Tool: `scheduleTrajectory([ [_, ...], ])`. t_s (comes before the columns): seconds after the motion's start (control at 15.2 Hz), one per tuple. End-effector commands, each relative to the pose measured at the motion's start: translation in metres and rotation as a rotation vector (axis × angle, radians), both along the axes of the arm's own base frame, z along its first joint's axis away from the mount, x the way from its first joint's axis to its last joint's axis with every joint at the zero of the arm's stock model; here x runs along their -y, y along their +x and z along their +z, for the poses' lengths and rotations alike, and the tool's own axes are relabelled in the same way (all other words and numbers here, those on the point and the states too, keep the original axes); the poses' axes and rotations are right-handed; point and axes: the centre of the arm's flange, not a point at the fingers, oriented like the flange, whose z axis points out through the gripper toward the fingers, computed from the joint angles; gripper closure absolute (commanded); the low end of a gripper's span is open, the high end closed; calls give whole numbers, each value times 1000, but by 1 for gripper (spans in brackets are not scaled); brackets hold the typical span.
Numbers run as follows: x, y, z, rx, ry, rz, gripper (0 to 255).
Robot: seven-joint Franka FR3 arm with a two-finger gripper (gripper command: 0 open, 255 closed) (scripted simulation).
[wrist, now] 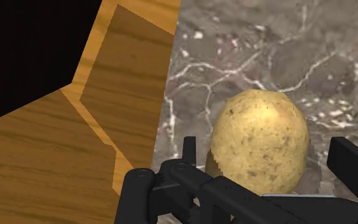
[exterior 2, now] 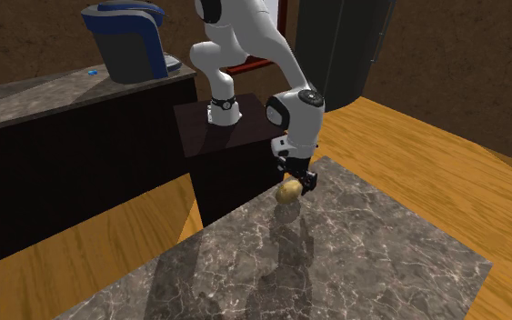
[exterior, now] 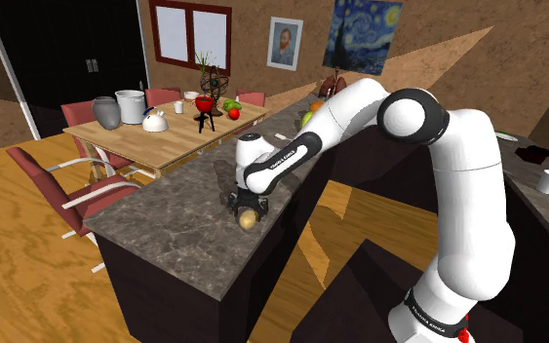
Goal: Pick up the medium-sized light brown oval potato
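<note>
Jaws apart astride potato (wrist: 260, 143), near counter edge (wrist: 171, 95)

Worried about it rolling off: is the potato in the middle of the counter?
No, the potato lies close to the edge of the marbled counter, with wooden floor showing just beyond it.

Home: open kitchen with dining area. Long counter (exterior: 179, 209) topped in dark veined stone, potato (exterior: 248, 219) lying near its edge. Second dark counter (exterior 2: 45, 95) carrying a blue appliance (exterior 2: 131, 36). Wooden dining table (exterior: 165, 136) with red chairs (exterior: 53, 180) around it, set with kettle (exterior: 154, 121), white pot (exterior: 131, 105), mug (exterior: 178, 106) and fruit (exterior: 233, 109). Framed paintings (exterior: 285, 43) and a red-framed window (exterior: 190, 34) on brown walls. Wooden plank floor (exterior: 19, 263).
</note>
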Motion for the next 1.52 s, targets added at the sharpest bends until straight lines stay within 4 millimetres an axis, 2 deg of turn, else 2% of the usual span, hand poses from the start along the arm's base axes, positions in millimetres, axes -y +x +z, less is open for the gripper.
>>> scheduleTrajectory([
  [0.0,1,0,-10,0,0,-1,0],
  [0.2,1,0,-19,0,0,-1,0],
  [0.26,1,0,-19,0,0,-1,255],
  [0.86,1,0,-19,0,0,-1,255],
  [1.45,1,0,29,0,0,-1,255],
])
